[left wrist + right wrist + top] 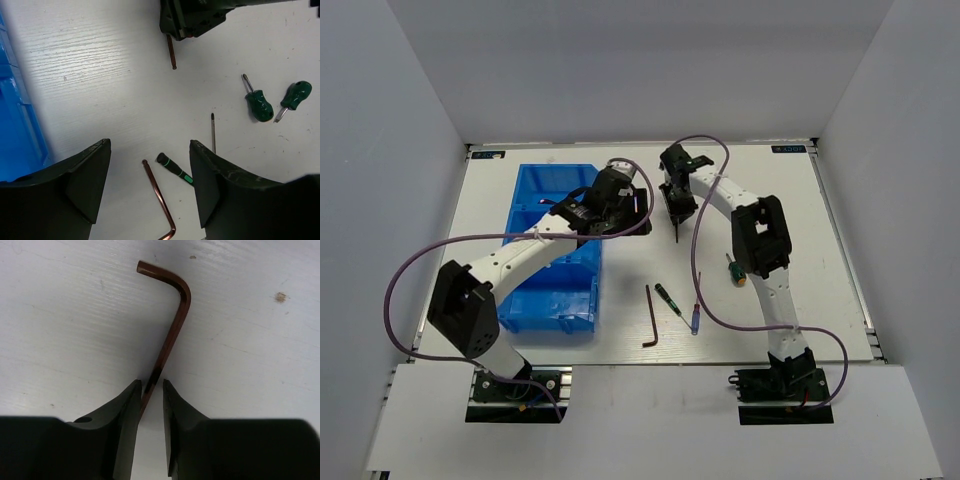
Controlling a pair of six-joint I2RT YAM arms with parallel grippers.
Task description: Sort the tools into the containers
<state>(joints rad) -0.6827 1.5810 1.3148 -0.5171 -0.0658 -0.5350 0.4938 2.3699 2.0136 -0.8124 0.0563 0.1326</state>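
Note:
My right gripper (pixel 677 207) stands at the far middle of the table, its jaws a narrow gap apart around the shaft of a brown L-shaped hex key (pixel 172 320). The shaft lies against the left fingertip (pixel 134 390), with a gap to the right one. My left gripper (pixel 150 165) is open and empty, hovering beside the blue three-compartment bin (pixel 552 305). Below it lie a second hex key (pixel 159 200) and a black-green precision screwdriver (pixel 175 169). Two stubby green screwdrivers (pixel 260 105) (pixel 295 96) lie further right. A blue-handled screwdriver (pixel 694 318) lies near the front.
The right arm's elbow (pixel 760 235) hangs over the stubby green screwdrivers in the top view. A purple cable (pixel 698 270) droops above the tools. Grey walls enclose the table on three sides.

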